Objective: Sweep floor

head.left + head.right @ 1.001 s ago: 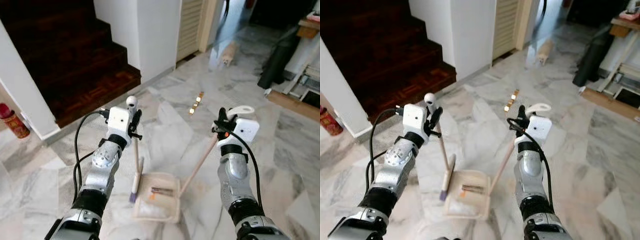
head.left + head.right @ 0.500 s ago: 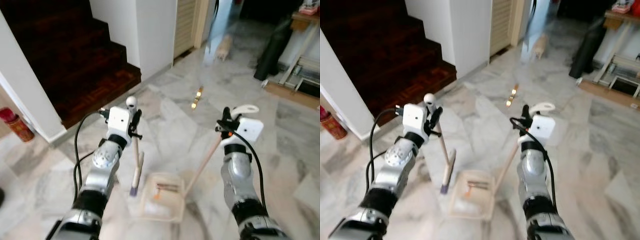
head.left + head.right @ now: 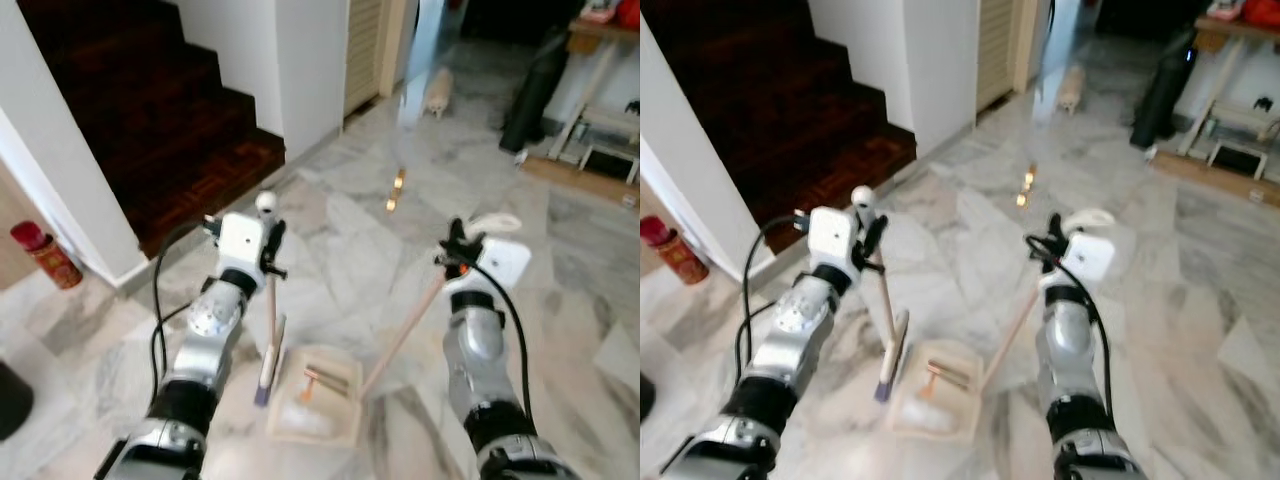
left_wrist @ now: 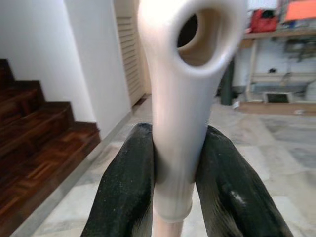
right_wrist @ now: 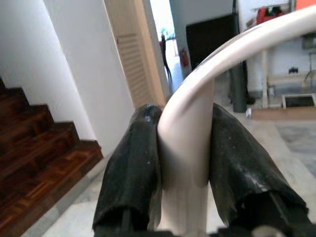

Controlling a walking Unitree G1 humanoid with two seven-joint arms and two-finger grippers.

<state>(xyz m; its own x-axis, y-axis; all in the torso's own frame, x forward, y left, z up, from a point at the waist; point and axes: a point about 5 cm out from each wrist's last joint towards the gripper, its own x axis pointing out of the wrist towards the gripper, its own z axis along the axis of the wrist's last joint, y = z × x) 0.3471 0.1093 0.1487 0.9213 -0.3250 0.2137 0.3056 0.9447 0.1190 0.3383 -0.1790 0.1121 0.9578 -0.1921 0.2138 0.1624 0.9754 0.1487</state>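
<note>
Left gripper (image 3: 266,243) clamps the broom (image 3: 270,300) upright while right gripper (image 3: 455,250) grips the slanted dustpan (image 3: 318,407) handle, keeping the pan below to catch scraps (image 3: 320,378)

My left gripper (image 3: 268,243) clamps the broom (image 3: 269,312) upright at nine o'clock of the dustpan (image 3: 318,408). My right gripper (image 3: 455,250) grips the dustpan's handle (image 3: 402,337), which slants toward one o'clock. Debris (image 3: 322,379) lies in the pan on the marble floor (image 3: 350,250).
</note>
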